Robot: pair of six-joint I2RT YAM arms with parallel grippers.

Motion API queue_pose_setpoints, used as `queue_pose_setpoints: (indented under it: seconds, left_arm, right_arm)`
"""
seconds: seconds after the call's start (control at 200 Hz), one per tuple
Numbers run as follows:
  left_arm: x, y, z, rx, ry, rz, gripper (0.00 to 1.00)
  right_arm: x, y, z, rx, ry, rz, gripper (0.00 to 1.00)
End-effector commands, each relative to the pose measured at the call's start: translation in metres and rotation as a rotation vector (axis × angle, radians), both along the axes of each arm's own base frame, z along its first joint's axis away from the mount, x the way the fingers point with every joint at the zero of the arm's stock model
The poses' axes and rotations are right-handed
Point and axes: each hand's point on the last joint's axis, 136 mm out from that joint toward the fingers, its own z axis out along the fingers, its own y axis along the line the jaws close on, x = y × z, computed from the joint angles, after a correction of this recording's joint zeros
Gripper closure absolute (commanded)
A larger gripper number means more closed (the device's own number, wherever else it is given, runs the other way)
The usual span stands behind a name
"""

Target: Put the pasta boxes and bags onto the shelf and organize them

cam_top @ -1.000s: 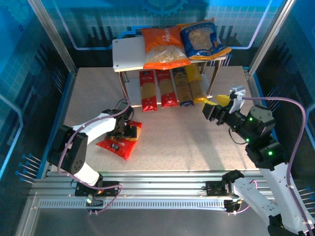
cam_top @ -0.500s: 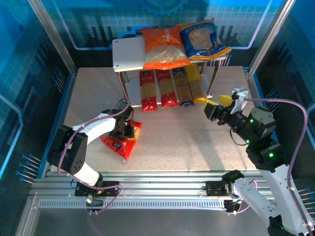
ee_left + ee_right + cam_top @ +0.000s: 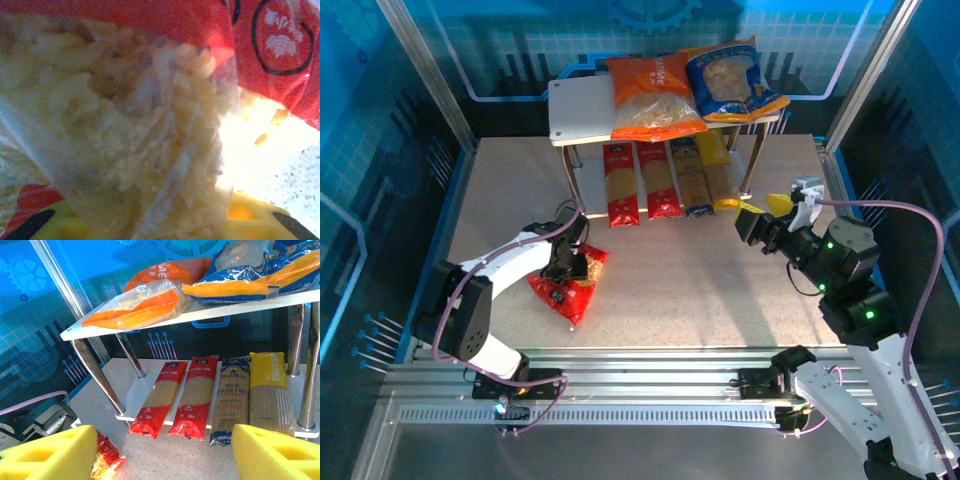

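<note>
Left gripper (image 3: 568, 268) pinches the red bag (image 3: 563, 292) on the desk (image 3: 700, 290), well short of the shelf (image 3: 572, 105). Right gripper (image 3: 752, 222) spread, empty. Last pickup in hand, I judge; next, lift to the top board's bare left end.

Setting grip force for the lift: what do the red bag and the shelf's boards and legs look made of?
The red bag looks like thin glossy plastic film: it creases, glares, and a clear window shows short pasta. The shelf boards: smooth matt grey-white panel, maybe laminate or painted; core unclear. The shelf legs: polished metal tube, judging by mirror-like reflections.
</note>
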Motion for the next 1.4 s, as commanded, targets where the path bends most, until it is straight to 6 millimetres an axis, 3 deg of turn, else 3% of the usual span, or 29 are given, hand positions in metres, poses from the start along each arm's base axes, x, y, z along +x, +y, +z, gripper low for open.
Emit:
queue_pose_setpoints:
  seconds: [0.0, 0.44, 0.625, 0.725, 0.946, 1.396]
  left_arm:
    - [-0.026, -0.006, 0.004, -0.076, 0.058, -0.028, 1.0]
    - [-0.023, -0.007, 0.059, -0.216, -0.119, 0.0, 1.0]
    - [-0.026, -0.004, 0.066, -0.214, -0.129, -0.011, 1.0]
    - [-0.021, -0.007, 0.082, -0.242, -0.184, -0.011, 1.0]
    - [-0.011, -0.018, 0.151, -0.324, -0.323, -0.046, 1.0]
    - [-0.014, -0.038, 0.323, -0.533, -0.71, -0.166, 1.0]
  right_arm:
    - [0.002, -0.002, -0.001, -0.003, -0.006, -0.015, 0.28]
    - [0.004, -0.004, -0.004, -0.001, -0.004, -0.034, 0.28]
    - [0.005, -0.004, -0.004, 0.004, -0.006, -0.036, 0.28]
    - [0.005, -0.005, -0.004, 0.008, -0.004, -0.039, 0.28]
    - [0.009, -0.004, -0.007, 0.007, 0.005, -0.041, 0.28]
    - [0.023, 0.005, -0.019, 0.001, 0.049, -0.026, 0.28]
